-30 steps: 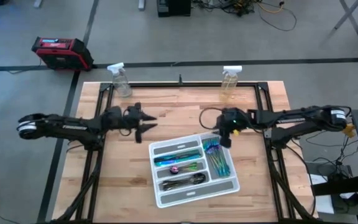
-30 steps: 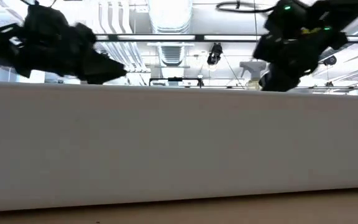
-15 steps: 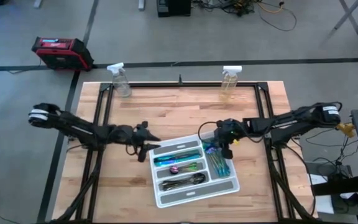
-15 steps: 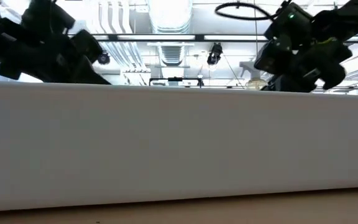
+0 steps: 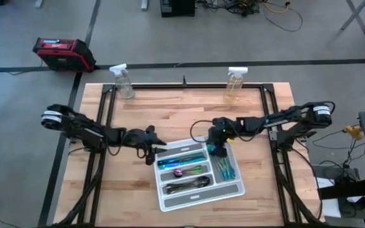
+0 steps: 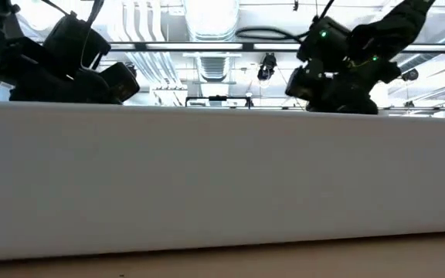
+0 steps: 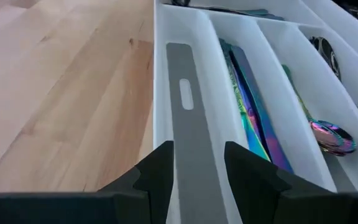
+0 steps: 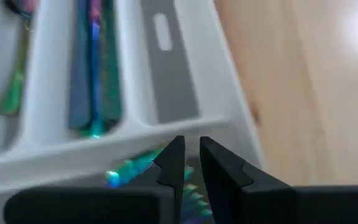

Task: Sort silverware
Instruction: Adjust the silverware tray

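Observation:
A white divided tray (image 5: 239, 190) lies near the table's middle. It holds the iridescent silverware: teal pieces (image 5: 181, 161) in a long slot, a magenta-bowled spoon (image 7: 333, 135), dark pieces (image 5: 189, 185), and teal-blue ones (image 5: 224, 167) in the right-hand slot. My left gripper (image 5: 154, 149) is open at the tray's far left corner. Its fingers (image 7: 164, 163) stand over the empty grey-bottomed slot (image 7: 185, 118). My right gripper (image 5: 215, 149) hovers over the far end of the right-hand slot. Its fingers (image 8: 174, 163) are a narrow gap apart above the teal pieces (image 8: 135, 168).
Two clear spray bottles (image 5: 123, 82) (image 5: 235, 82) stand at the table's far edge. A red case (image 5: 62, 52) sits on the floor beyond. Bare wood (image 5: 189, 117) lies between the bottles and the tray. In the low view the tray's wall (image 6: 222, 177) hides both grippers' fingertips.
Both grippers have sunk toward the tray. The left one has swung toward the table's near edge and a little right, to the tray's far left corner. The right one has gone left and nearer, over the far end of the right-hand slot. The tray and silverware have stayed put.

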Robot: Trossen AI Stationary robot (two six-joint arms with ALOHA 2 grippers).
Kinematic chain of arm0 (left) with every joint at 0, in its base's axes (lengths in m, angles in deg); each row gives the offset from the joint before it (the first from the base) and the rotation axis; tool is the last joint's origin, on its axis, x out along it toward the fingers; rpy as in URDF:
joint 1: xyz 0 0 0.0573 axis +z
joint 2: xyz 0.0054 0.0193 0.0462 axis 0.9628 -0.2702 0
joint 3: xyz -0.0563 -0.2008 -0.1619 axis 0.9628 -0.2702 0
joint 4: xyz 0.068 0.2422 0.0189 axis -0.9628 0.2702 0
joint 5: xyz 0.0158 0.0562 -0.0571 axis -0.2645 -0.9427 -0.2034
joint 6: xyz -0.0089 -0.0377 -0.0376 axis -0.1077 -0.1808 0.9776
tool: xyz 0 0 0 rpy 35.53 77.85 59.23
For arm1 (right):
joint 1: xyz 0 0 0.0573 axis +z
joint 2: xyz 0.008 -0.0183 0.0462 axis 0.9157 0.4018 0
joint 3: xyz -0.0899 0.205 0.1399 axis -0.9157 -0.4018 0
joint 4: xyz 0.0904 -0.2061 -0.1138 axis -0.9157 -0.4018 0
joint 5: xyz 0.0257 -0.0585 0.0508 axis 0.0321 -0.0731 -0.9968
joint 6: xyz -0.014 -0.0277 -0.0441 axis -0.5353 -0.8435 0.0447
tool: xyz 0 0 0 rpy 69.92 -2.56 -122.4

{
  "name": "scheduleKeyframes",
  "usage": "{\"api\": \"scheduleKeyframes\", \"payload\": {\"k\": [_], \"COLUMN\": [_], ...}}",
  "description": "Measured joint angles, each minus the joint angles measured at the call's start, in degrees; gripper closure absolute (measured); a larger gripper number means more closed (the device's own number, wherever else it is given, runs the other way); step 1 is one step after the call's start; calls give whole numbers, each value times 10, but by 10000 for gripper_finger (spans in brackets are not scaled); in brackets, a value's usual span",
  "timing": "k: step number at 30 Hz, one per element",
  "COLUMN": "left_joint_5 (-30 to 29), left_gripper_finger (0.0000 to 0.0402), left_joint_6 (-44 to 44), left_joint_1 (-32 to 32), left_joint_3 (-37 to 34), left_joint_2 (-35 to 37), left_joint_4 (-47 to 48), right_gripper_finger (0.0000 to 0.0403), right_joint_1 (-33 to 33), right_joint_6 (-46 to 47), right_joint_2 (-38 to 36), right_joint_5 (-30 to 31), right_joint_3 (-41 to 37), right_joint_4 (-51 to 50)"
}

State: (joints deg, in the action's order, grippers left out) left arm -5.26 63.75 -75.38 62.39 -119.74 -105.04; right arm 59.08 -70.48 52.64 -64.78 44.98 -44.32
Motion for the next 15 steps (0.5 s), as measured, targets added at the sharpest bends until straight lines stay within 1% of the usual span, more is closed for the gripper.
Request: {"api": "scheduleKeyframes", "payload": {"k": [6, 10, 13, 15], "left_joint_5": [-14, -11, 13, 42], "left_gripper_finger": [282, 279, 275, 273], "left_joint_6": [-50, -87, -111, -121], "left_joint_1": [60, 115, 163, 187], "left_joint_3": [-5, -2, -2, 0], "left_joint_2": [35, 61, 89, 95], "left_joint_4": [40, 86, 123, 129], "right_gripper_finger": [350, 341, 336, 333], "right_joint_1": [-72, -115, -133, -139], "right_joint_6": [-35, -55, -57, -55], "right_joint_2": [19, 34, 38, 23], "right_joint_5": [-9, 3, 3, 0], "right_joint_3": [20, 33, 45, 45], "right_joint_4": [-10, -8, -4, -24]}}
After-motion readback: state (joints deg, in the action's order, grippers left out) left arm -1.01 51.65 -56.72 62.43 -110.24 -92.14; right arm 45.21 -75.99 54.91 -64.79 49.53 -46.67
